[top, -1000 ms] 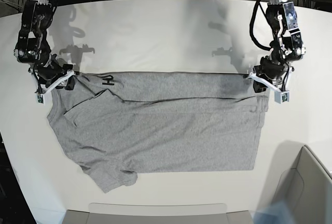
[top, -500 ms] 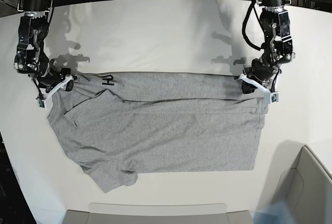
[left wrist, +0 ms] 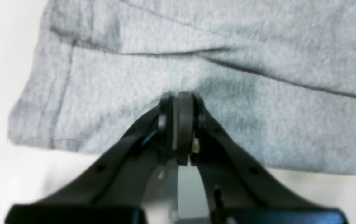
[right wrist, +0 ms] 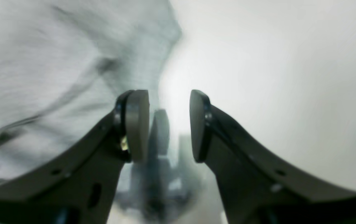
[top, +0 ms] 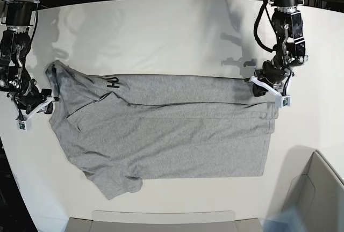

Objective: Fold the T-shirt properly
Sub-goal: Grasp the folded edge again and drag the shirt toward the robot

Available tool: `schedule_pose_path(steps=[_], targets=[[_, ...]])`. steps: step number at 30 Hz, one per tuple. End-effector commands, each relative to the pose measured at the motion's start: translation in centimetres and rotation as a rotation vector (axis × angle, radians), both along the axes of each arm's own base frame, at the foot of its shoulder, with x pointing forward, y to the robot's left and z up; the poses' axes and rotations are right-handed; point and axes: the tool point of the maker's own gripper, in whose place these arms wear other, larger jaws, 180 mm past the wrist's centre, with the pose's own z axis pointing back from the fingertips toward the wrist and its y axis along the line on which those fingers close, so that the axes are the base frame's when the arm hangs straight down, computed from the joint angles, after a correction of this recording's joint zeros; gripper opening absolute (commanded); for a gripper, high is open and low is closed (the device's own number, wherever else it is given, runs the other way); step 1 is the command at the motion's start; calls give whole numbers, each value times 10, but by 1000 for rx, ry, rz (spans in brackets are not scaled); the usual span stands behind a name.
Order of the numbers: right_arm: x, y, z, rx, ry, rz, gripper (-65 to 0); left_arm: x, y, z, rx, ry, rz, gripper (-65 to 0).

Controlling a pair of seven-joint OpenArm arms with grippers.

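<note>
Two grippers are mine. My left gripper (left wrist: 178, 99) has its tips close together over the grey T-shirt (top: 177, 140); I cannot tell if cloth is pinched, because the tips hide that bit. My right gripper (right wrist: 170, 96) is partly open by the shirt's side, near the bench's (top: 161, 33) left edge. Black letters peek out (just a scrap). The shirt's side looks blurry up close.
</note>
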Motion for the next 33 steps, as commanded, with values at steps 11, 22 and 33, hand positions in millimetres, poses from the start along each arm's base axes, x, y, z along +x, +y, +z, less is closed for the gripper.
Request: schedule_pose_path(steps=[11, 22, 33], targets=[[-23, 55, -14, 117, -29, 32, -606, 25, -17, 34, 33, -96, -71, -650], [-27, 32, -60, 159, 103, -62, -650, 28, -24, -11, 2, 45, -85, -650], [-97, 12, -82, 63, 226, -34, -650, -61, -3, -35, 90, 175, -140, -650]])
